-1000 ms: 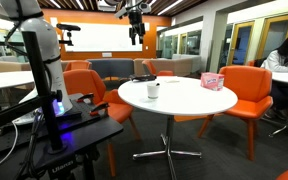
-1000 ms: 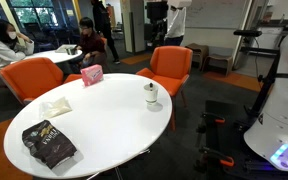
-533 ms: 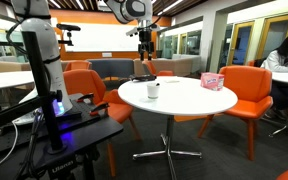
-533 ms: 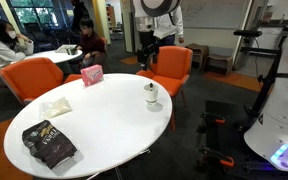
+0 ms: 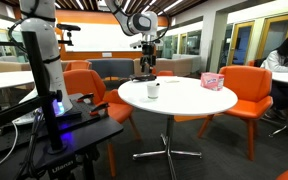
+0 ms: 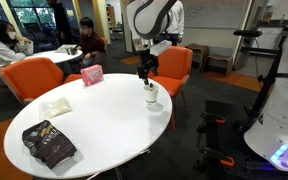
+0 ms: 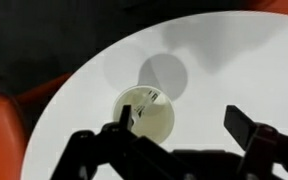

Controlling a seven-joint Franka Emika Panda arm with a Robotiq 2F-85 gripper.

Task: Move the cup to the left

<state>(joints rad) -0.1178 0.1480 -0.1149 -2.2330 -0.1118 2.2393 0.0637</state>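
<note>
The small white cup [image 5: 153, 90] stands on the round white table [image 5: 184, 100] near its edge; it also shows in the other exterior view [image 6: 152, 95] and in the wrist view [image 7: 149, 117], seen from above with a dark mark inside its rim. My gripper [image 5: 148, 64] hangs above the cup, a short way over it, also seen in an exterior view [image 6: 146, 70]. In the wrist view the gripper [image 7: 179, 125] is open and empty, with one finger over the cup's edge and the other finger off to the side.
A pink patterned box [image 5: 213, 81] sits at the table's far side, also in an exterior view [image 6: 92, 74]. A dark bag [image 6: 48, 144] and a white napkin [image 6: 54, 107] lie on the table. Orange chairs [image 6: 170, 70] ring the table. People sit at a neighbouring table.
The arm has come down and moved toward the table, from high above to just over the cup. The cup has not moved.
</note>
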